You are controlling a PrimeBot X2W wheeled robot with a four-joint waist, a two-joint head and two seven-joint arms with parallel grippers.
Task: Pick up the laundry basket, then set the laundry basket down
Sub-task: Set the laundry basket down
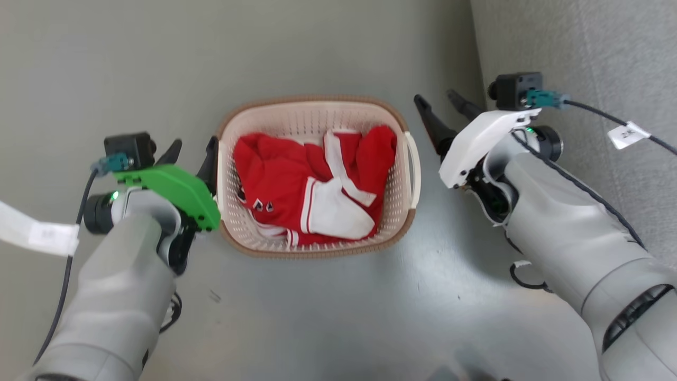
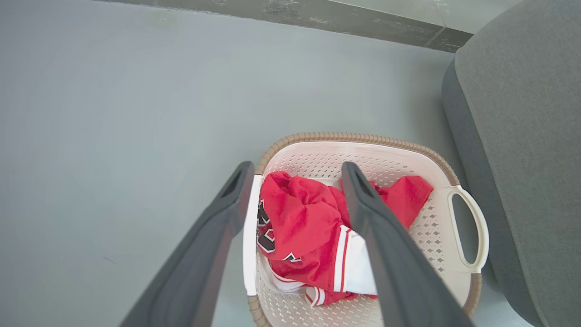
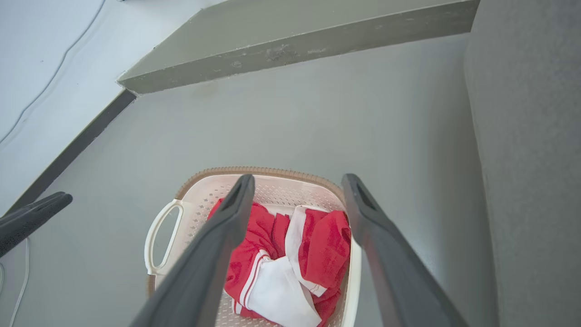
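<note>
The laundry basket [image 1: 317, 117] stood on the grey floor [image 1: 338, 307] in the centre of the head view, a red and white garment [image 1: 296, 185] inside it. At its left side the left gripper [image 1: 191, 153] had its fingers apart, and the left handle [image 2: 248, 236] lay near them. At the right of the frame the right gripper [image 1: 436, 98] was near the right handle [image 1: 413, 159] with its fingers also spread, beside a grey upholstered seat [image 1: 582, 47].

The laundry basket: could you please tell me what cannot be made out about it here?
- Laundry basket floor: head view, covered by the red garment.
- Near end: left wrist view, cut by the bottom edge.
- Left handle: head view, behind the left tool.
- Garment's print: left wrist view, folded under.
</note>
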